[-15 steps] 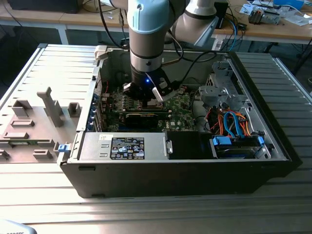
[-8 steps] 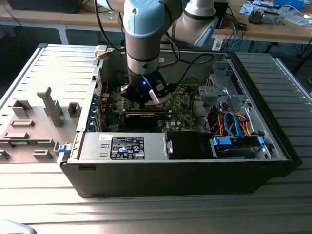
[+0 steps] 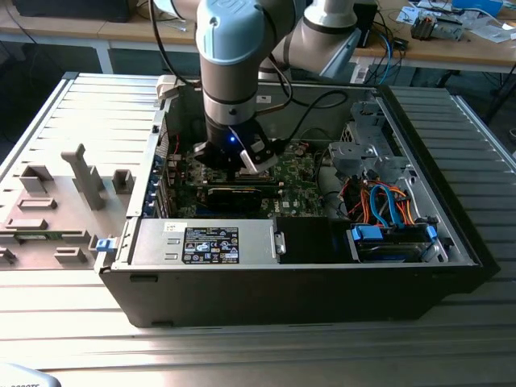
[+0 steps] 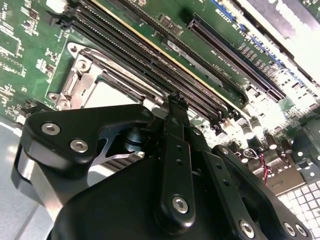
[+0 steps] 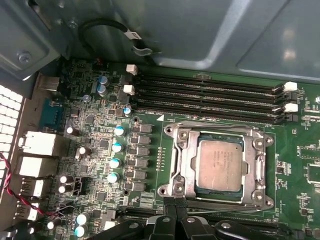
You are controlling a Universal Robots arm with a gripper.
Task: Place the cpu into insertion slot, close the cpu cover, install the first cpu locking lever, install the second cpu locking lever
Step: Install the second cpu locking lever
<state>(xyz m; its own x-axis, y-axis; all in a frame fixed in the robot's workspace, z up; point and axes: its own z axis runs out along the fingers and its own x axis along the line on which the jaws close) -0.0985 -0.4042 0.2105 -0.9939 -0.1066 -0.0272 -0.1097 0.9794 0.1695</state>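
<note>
One arm: reaching down into the open computer case (image 3: pixel 451 242).
Cpu (image 5: pixel 220 164): seated flat in its socket, under the cpu cover (image 5: pixel 186 165), which lies closed around it.
Gripper (image 5: pixel 175 212): fingers pressed together, empty, tips just beside the socket's edge near the cpu.

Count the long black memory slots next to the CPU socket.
4 long black memory slots, parallel, side by side in the first wrist view, the last nearest the silver socket frame.
</note>
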